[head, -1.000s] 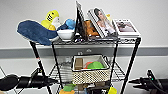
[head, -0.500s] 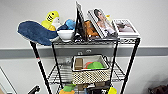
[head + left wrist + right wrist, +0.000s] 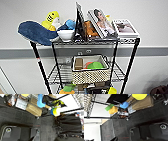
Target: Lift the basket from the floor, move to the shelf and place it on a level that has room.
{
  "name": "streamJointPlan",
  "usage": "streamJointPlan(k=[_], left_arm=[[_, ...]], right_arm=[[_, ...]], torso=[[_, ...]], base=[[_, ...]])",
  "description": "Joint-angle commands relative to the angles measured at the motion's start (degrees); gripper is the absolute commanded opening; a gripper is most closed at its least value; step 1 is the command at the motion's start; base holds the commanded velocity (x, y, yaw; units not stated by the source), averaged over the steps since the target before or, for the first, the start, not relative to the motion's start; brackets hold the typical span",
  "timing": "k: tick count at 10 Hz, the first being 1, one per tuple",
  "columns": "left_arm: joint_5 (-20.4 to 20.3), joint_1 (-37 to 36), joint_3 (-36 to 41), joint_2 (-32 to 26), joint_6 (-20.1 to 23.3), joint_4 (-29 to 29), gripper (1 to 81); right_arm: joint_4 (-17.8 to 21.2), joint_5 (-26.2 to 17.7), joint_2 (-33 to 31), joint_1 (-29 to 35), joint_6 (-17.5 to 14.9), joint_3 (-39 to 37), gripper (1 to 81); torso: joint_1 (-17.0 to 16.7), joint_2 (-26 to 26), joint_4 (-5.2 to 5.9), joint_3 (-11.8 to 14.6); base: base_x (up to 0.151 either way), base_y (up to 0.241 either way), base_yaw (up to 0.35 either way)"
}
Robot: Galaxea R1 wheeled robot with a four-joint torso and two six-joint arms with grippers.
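The basket [image 3: 91,72], cream woven with a white lining, sits on the grey wire level [image 3: 58,75], second from the top of the black shelf [image 3: 132,60]. It holds a brown block, something green and something orange. Nothing grips it. In the left wrist view, a dark part of my left gripper [image 3: 32,138] hangs over the charcoal floor [image 3: 18,117] near the rack's foot. In the right wrist view, a dark tip of my right gripper [image 3: 114,138] hangs over the same floor [image 3: 121,126].
The top tier carries a blue plush whale [image 3: 35,32], a yellow plush toy [image 3: 51,20], a white bowl [image 3: 65,35] and books [image 3: 103,23]. Cardboard boxes [image 3: 33,109] and toys crowd the bottom tier. A white wall stands behind the rack.
The dark arms that flanked the rack at the lower left and right of the head view have dropped away. The basket stays put on its tier.
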Motion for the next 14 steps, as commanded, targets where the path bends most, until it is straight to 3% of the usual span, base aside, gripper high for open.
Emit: streamJointPlan(k=[1, 4, 7, 14], left_arm=[[-6.94, 4.31, -6.12, 6.05, 0.45, 7.98, 81.1], [-9.93, 9.41, -12.88, 11.32, 0.45, 10.17, 81.1], [-10.02, 13.63, -20.18, 17.03, 0.45, 12.81, 81.1], [-12.13, 21.37, -40.91, 31.18, 2.47, 13.34, 81.1]], right_arm=[[-5.51, 2.79, 6.12, -3.24, -0.72, -6.68, 81.1], [-8.32, 3.68, 10.43, -7.11, -0.72, -11.16, 81.1], [-10.88, 4.47, 14.65, -10.63, -0.63, -16.61, 81.1], [-17.03, 5.52, 29.93, -18.54, -0.81, -38.30, 81.1]], torso=[[0.00, 0.00, 0.00, 0.00], [-0.05, -0.02, 0.00, 0.02], [-0.06, -0.05, 0.00, 0.05], [-0.11, -0.09, 0.00, 0.11]], base=[[0.000, 0.000, 0.000], [0.000, 0.000, 0.000], [0.000, 0.000, 0.000], [0.000, 0.000, 0.000]])
